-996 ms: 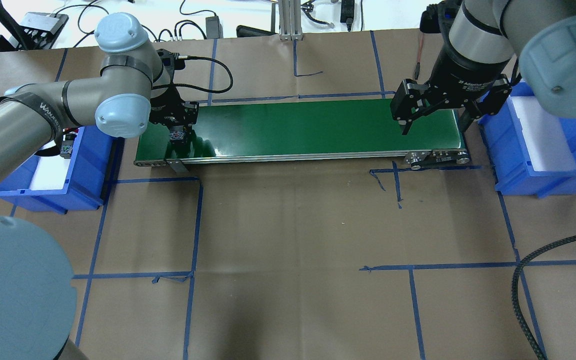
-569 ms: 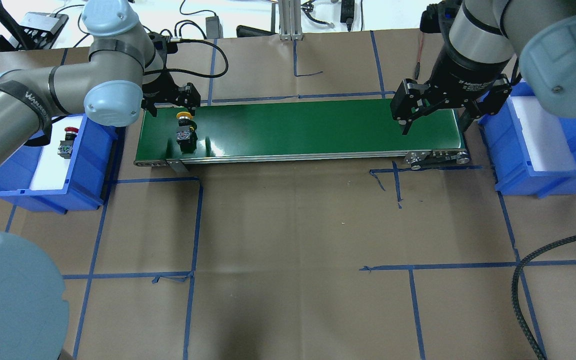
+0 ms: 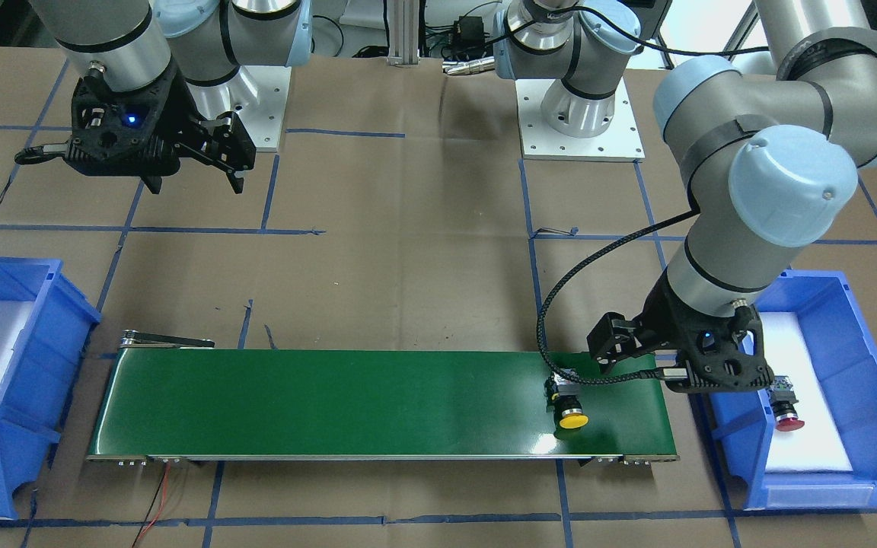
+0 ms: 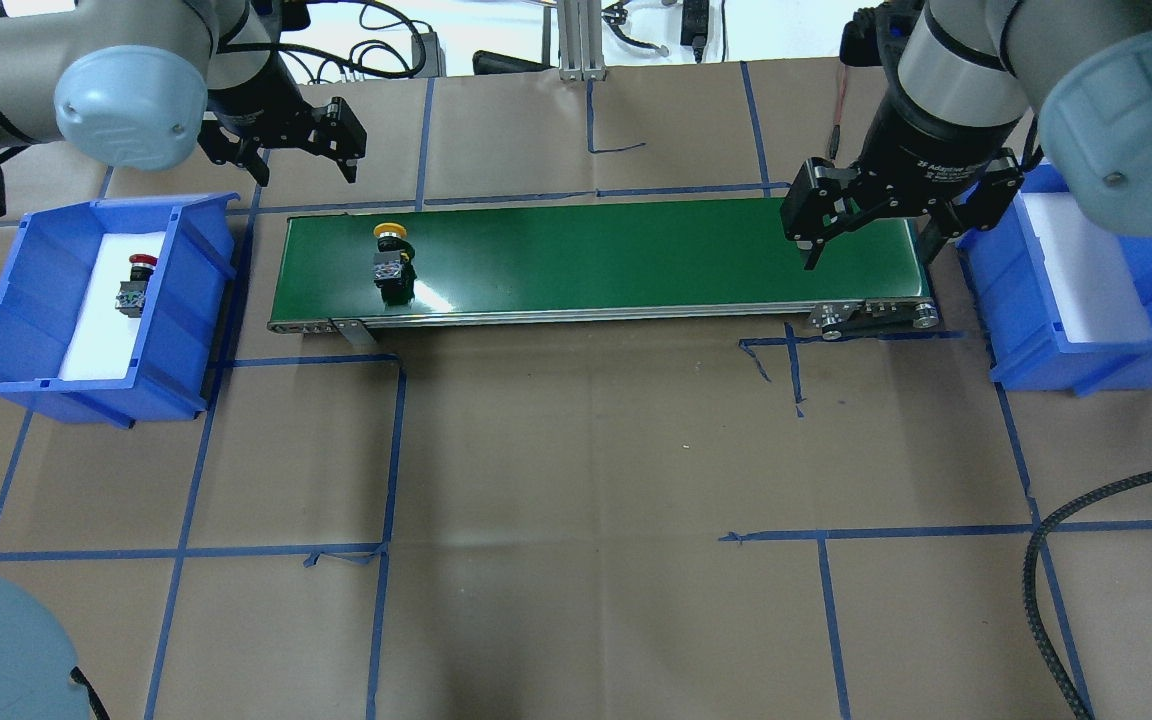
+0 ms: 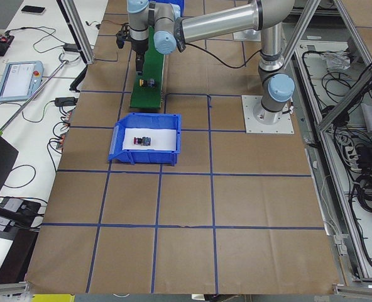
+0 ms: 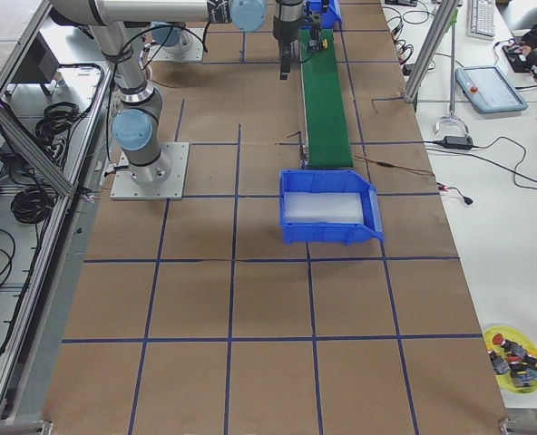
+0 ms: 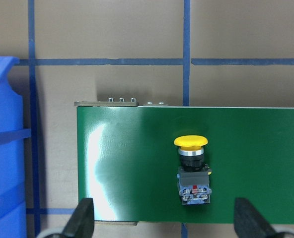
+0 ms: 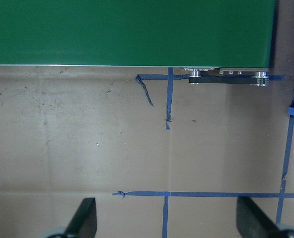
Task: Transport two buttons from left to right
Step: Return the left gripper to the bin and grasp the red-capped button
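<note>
Lifted clear since a second ago, the left gripper [image 4: 304, 172] hangs wide-fingered, having left the yellow-capped button [image 4: 391, 262] lying at the left end of the conveyor belt [image 4: 636, 250], presumably to ride toward the equally spread right gripper [image 4: 866, 252]; the red-capped button [image 4: 133, 285] waits in the left blue bin [image 4: 186, 300].

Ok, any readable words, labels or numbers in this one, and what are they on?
"2F Adaptive": white print on the black body of the right gripper, the rest cut off.
Stickers on the yellow button and the red button: too small to read.
Nothing else legible.
</note>
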